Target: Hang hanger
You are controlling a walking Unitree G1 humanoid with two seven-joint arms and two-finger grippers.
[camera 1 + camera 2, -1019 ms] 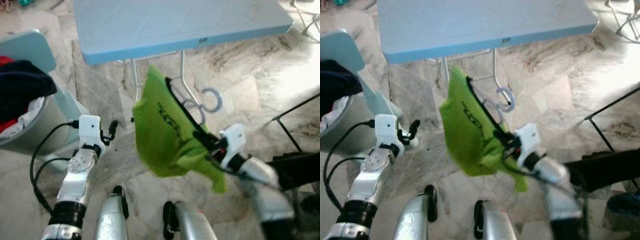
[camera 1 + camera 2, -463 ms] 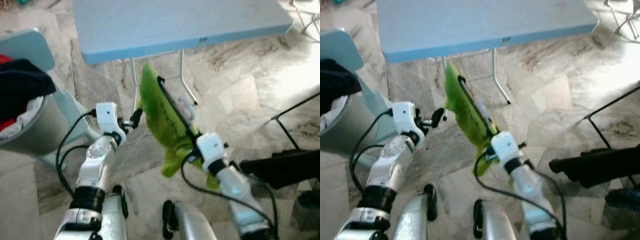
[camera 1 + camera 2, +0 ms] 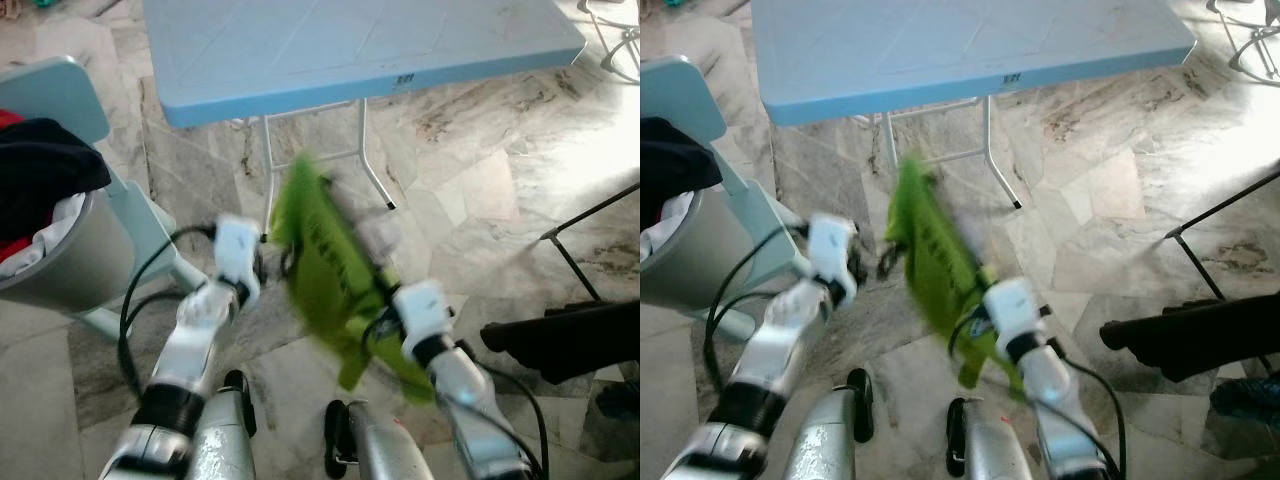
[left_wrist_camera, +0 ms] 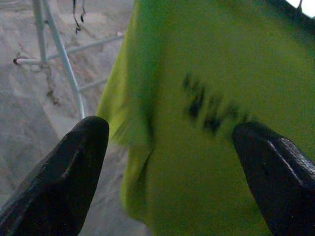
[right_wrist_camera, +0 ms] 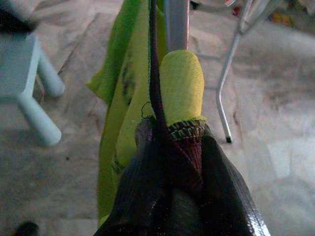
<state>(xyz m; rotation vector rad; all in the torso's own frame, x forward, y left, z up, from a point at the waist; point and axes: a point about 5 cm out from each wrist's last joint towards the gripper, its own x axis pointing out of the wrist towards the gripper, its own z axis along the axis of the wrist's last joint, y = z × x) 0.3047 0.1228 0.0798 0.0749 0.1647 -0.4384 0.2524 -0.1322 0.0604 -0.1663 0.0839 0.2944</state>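
Right gripper was clamped shut on the hanger, a pale grey, see-through one carrying a lime-green shirt. In the right wrist view the two black fingers pinched the shirt's dark neckband together with a fold of the green fabric and its dark hem. Hanger and shirt were held up in the air in front of the robot, below the near edge of the light blue table and over the marble floor, not hung on anything. The shirt was motion-blurred in both head views (black lettering on it, unreadable).

Left gripper was spread wide open, one black finger on each side of the frame, pointed straight at the shirt's printed face. It sat just beside the shirt, and whether it touched the cloth can't be told. In the left eye view the left gripper was just to the left of the shirt, its white wrist block raised.

White table legs stood behind the shirt. A pale blue stool was at the robot's left with a laundry basket on it, holding dark and white clothes. A black stand leg crossed the floor at right.
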